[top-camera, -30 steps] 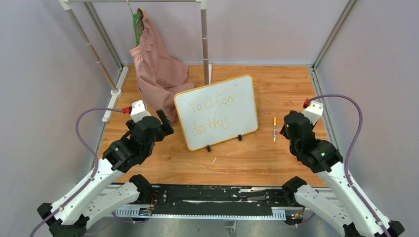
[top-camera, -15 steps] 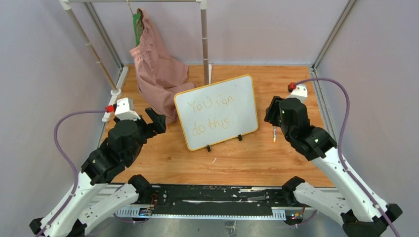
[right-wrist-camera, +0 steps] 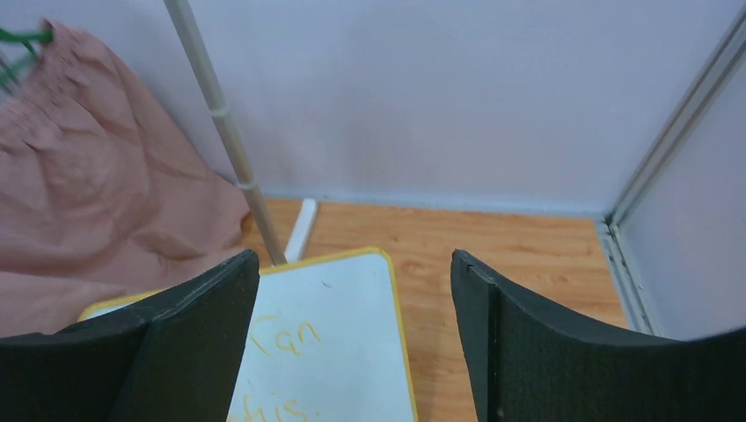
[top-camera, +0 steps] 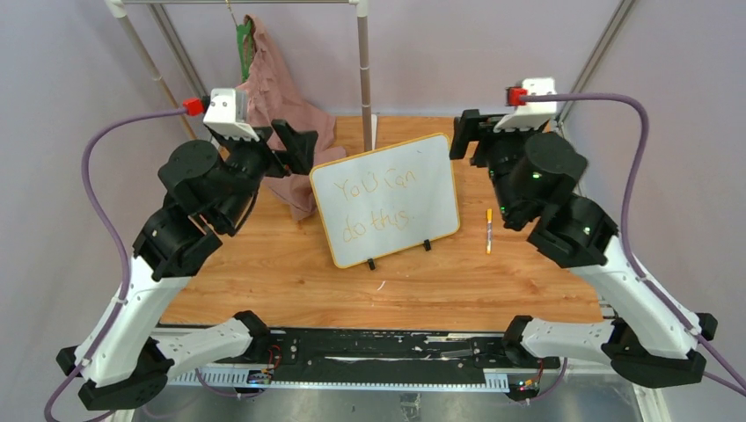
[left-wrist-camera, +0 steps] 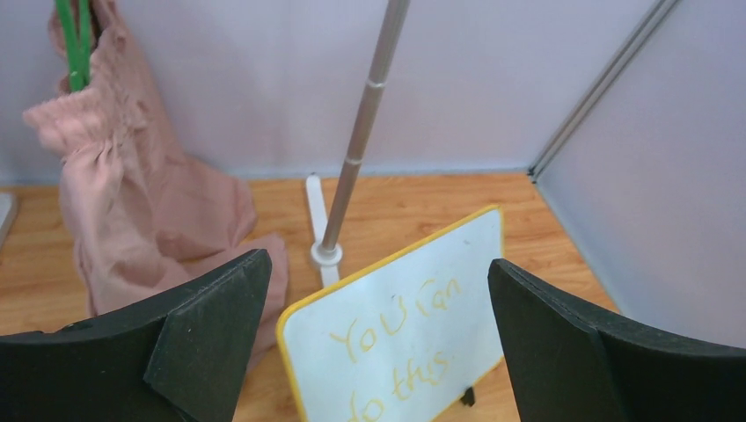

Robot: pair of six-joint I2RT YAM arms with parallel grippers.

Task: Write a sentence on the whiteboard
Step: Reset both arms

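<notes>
The whiteboard point(top-camera: 400, 167) stands tilted on its two black feet mid-table, yellow frame around it. The sentence point(top-camera: 378, 207), orange-yellow handwriting in two lines, reads "You can do this." My left gripper point(top-camera: 295, 145) is raised high by the board's upper left corner, open and empty. My right gripper point(top-camera: 466, 134) is raised by the upper right corner, open and empty. The left wrist view shows the board point(left-wrist-camera: 479, 264) and writing point(left-wrist-camera: 396, 338) between its open gripper point(left-wrist-camera: 376, 264). The right wrist view shows the board's right part point(right-wrist-camera: 352, 352) below its open gripper point(right-wrist-camera: 354, 258).
An orange-and-white marker point(top-camera: 489, 230) lies on the wooden table point(top-camera: 440, 281) right of the board. A pink garment point(top-camera: 277, 114) hangs on a green hanger point(top-camera: 242, 48) from a rack whose pole point(top-camera: 364, 70) stands behind the board. Grey walls enclose the cell.
Both arms have risen from low beside the board to high above the table, their grippers moving back and inward toward the board's top corners. The board and marker have not moved.
</notes>
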